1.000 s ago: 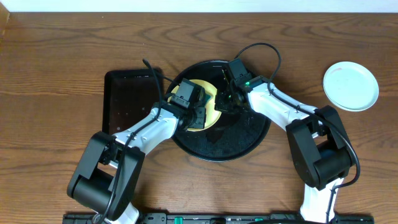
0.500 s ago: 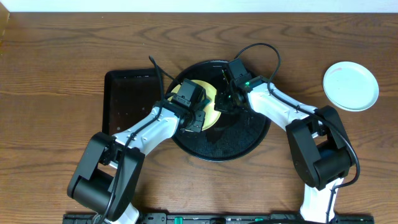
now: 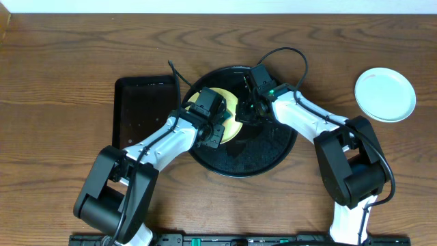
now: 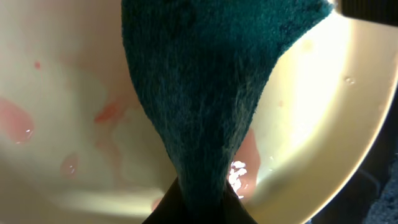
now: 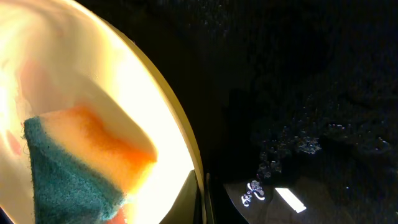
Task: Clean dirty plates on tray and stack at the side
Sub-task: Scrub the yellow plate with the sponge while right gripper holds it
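Note:
A pale yellow plate (image 3: 229, 109) lies on the round black tray (image 3: 263, 157), with red sauce smears on it in the left wrist view (image 4: 18, 121). My left gripper (image 3: 217, 130) is shut on a sponge with a green scrub face (image 4: 211, 81) and orange body (image 5: 106, 146), pressed on the plate. My right gripper (image 3: 247, 113) is shut on the plate's right rim (image 5: 186, 155). A clean light blue plate (image 3: 385, 94) sits on the table at the far right. No other plate shows.
A smaller rectangular black tray (image 3: 140, 109) stands left of the round tray, under my left arm. Water droplets (image 5: 292, 140) lie on the round tray's wet surface beside the plate.
My left gripper with the sponge has shifted slightly down across the yellow plate. The right gripper has stayed on the rim.

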{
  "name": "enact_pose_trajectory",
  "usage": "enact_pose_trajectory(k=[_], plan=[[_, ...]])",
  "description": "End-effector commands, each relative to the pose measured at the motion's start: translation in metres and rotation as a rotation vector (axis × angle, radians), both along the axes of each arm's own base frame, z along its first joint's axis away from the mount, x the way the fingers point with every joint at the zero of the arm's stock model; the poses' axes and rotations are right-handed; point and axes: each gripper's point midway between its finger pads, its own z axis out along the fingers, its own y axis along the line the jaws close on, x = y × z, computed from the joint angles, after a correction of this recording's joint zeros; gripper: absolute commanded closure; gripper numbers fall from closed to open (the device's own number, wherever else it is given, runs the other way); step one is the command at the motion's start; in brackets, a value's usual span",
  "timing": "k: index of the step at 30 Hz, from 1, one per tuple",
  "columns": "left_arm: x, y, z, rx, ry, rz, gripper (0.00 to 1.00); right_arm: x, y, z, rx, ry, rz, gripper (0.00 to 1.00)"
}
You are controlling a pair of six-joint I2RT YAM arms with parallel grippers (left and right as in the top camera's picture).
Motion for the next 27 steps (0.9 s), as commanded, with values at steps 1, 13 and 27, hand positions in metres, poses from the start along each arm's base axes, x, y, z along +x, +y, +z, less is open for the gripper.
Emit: enact_pose_trajectory(k=[1, 13, 27], plan=[[-0.005, 0.023, -0.012, 0.115, 0.008, 0.014, 0.93, 0.002, 0.001, -0.003, -0.02, -0.011, 0.008, 0.99], [0.019, 0.011, -0.012, 0.066, -0.08, 0.022, 0.93, 0.002, 0.001, -0.003, -0.021, -0.009, 0.008, 0.99], [0.01, 0.064, -0.014, 0.329, -0.078, 0.129, 0.93, -0.001, -0.001, -0.004, -0.027, 0.003, 0.008, 0.99]])
